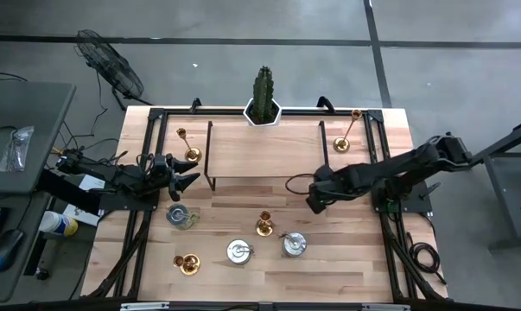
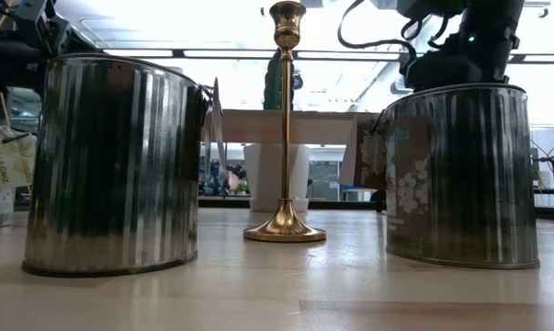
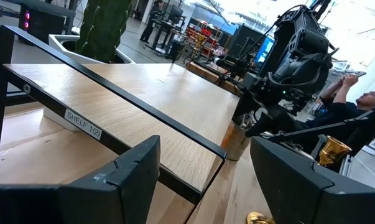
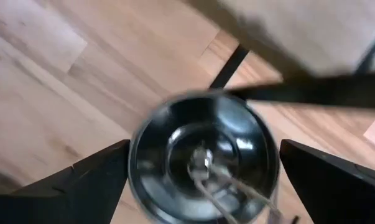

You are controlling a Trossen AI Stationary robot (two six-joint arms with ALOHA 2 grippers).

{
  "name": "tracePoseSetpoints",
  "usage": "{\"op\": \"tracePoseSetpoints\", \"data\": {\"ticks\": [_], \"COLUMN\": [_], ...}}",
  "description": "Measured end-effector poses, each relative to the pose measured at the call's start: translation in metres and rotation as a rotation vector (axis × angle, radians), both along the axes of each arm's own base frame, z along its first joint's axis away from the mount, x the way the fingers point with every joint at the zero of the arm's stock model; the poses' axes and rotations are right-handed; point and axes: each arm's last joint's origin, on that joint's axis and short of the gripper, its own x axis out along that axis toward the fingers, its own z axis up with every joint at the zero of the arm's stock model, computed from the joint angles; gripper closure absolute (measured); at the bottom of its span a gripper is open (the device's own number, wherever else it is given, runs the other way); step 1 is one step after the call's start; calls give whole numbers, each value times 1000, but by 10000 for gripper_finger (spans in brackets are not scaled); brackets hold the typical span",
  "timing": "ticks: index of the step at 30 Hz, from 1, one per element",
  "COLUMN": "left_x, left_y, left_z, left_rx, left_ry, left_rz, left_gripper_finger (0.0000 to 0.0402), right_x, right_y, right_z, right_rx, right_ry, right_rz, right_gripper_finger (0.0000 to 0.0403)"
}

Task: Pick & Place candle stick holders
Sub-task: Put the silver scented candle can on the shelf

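Candle stick holders (image 1: 347, 131) stand scattered on the table (image 1: 329, 276): one tall one near the far right corner, a second (image 1: 186, 145) toward the far left corner beside the shelf (image 1: 260, 151), a third (image 1: 264, 224) in the middle toward the near edge, and a short fourth (image 1: 187, 263) near the near left corner. In the low view the middle one (image 2: 285, 129) stands upright between two ribbed silver tins (image 2: 116, 165), apart from both.

Left tool (image 1: 184, 175) is held raised at the left edge of the table, its arm stretched level toward the shelf's left end, fingers (image 3: 122, 180) spread with nothing between them. A further tin (image 1: 181, 216) sits just nearside of it.

Right tool (image 1: 315, 197) reaches in from the right edge, its arm folded at the elbow and the wrist tipped down over a tin just beyond the shelf's near right leg. Its fingers (image 4: 94, 174) are spread wide on either side of this round dark metal tin (image 4: 203, 162) seen from above, blurred; they do not pinch it.

A cactus (image 1: 263, 93) in a white pot sits at the middle of the far edge.
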Motion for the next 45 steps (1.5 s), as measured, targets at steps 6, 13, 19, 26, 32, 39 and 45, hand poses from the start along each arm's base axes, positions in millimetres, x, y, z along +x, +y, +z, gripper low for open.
{"op": "tracePoseSetpoints", "data": {"ticks": [6,13,19,26,32,39,45], "left_x": [0,0,0,0,0,0,0], "left_y": [0,0,0,0,0,0,0], "left_z": [0,0,0,0,0,0,0], "left_rx": [0,0,0,0,0,0,0], "left_ry": [0,0,0,0,0,0,-1], "left_rz": [0,0,0,0,0,0,0], "left_gripper_finger": [156,156,156,156,156,156,156], "right_x": [4,5,4,0,0,2,1], "right_y": [0,1,3,8,13,12,15], "right_z": [-5,-8,-9,-17,-13,-11,-10], "right_rx": [-16,24,65,137,106,73,-15], "right_ry": [13,13,23,104,94,50,14], "right_rz": [12,-59,-114,-64,66,27,-6], "right_gripper_finger": [3,3,3,3,3,3,3]}}
